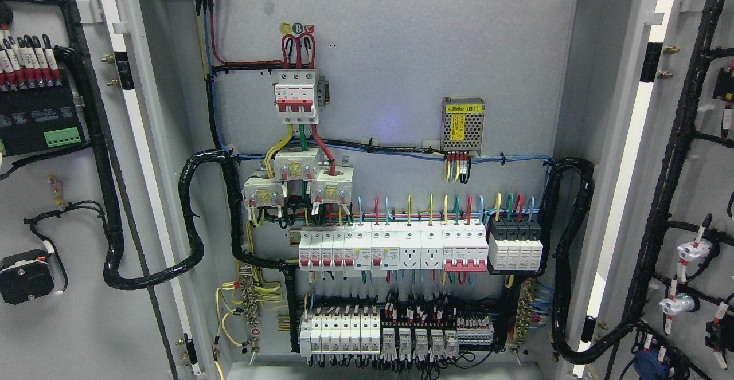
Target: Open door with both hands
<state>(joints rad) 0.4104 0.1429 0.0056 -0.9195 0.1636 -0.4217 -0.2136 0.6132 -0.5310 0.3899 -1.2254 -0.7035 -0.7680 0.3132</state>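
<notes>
The grey electrical cabinet stands with both doors swung wide. The left door (51, 208) shows its inner face at the picture's left, with a black module, a green terminal strip and black cable looms on it. The right door (697, 196) shows its inner face at the far right, with black wiring and white lamp backs. Between them the back panel (395, 70) is in full view. Neither of my hands nor any arm shows in the head view.
On the back panel sit a red-and-white main breaker (296, 96), a mesh power supply (463, 124), a row of white breakers (395, 248) and lower terminal blocks (395, 334). Thick black cable bundles (195, 219) loop from the panel to each door.
</notes>
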